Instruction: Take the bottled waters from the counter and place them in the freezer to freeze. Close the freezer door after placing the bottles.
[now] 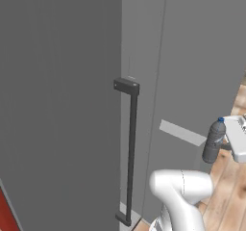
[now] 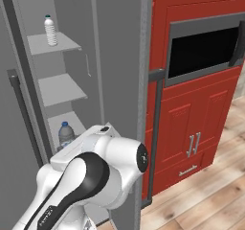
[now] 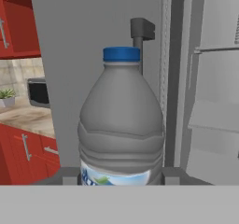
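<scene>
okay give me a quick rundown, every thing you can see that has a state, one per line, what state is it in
Two-finger gripper: shut on the grey-blue plastic water bottle with the blue cap, which stands upright in its grip.
Tall grey freezer door with the long dark bar handle: open.
Grey freezer with pale shelves: open, a capped water bottle upright on the top shelf.
Built-in oven in the red cabinets: door shut.
</scene>
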Motion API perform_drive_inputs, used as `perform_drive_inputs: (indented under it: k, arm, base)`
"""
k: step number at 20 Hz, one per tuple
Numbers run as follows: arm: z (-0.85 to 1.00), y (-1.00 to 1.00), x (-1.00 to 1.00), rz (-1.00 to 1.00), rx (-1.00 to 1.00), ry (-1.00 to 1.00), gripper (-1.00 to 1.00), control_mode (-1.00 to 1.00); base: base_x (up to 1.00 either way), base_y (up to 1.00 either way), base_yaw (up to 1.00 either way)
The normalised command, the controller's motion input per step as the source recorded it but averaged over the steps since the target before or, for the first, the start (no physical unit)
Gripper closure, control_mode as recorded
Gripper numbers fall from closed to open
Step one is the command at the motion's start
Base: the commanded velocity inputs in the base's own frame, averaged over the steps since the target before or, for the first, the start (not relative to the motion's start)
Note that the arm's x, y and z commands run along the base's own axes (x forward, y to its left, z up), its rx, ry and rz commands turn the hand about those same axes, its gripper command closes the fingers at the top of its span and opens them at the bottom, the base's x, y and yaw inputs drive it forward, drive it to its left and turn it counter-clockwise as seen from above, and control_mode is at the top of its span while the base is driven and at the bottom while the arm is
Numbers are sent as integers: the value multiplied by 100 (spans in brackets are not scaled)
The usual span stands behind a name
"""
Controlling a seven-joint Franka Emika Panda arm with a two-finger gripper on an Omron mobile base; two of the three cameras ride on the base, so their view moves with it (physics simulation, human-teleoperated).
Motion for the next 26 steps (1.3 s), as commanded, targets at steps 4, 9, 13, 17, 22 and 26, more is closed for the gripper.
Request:
perform_drive_inputs:
  k: [4, 9, 13, 17, 22, 26]
  arm:
    - [0, 0, 0, 0, 0, 0, 100, 100]
    - [0, 0, 0, 0, 0, 0, 100, 100]
    - [0, 0, 0, 0, 0, 0, 100, 100]
    - [0, 0, 0, 0, 0, 0, 100, 100]
    - [0, 0, 0, 0, 0, 0, 100, 100]
    - [0, 0, 0, 0, 0, 0, 100, 100]
  base:
    - [38, 0, -2]
    - [47, 0, 0]
    - [41, 0, -2]
    - [47, 0, -3]
    - [40, 0, -2]
    - [45, 0, 0]
